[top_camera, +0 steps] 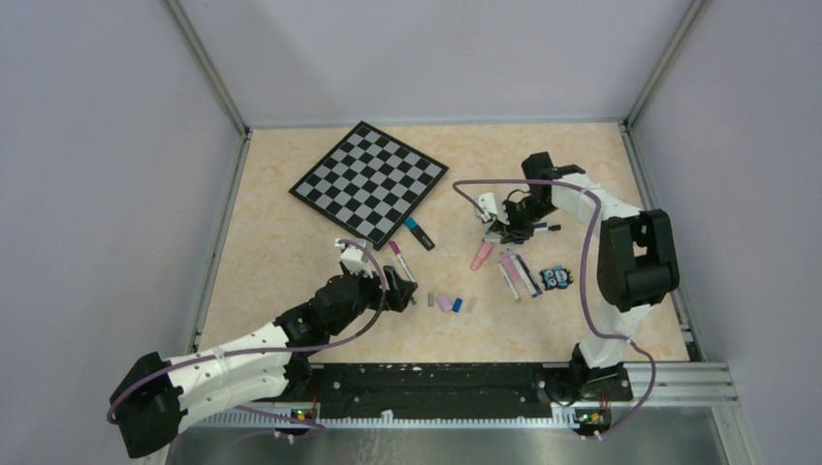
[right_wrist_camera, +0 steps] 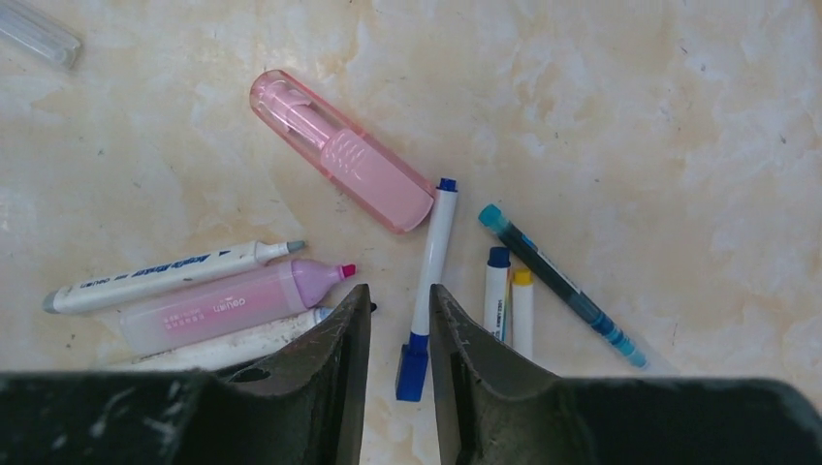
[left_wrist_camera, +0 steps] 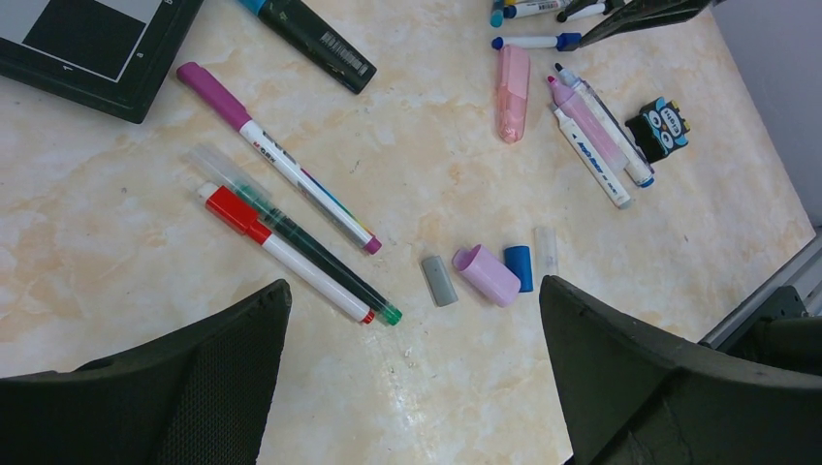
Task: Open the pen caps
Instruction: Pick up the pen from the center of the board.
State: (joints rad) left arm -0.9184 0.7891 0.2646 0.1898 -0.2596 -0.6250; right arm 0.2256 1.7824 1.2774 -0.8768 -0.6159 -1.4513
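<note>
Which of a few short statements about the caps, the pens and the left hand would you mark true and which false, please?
1. A grey cap, pink cap, blue cap and clear cap lie loose, side by side, on the table. True.
2. The red cap is off its pen. False: it sits on the end of the white pen.
3. The left hand is shut. False: its fingers stand wide apart and hold nothing.
4. The owl figure stands on the checkered board. False: it stands on the table, far from the board.
5. The pink highlighter has its tip bare. True.
</note>
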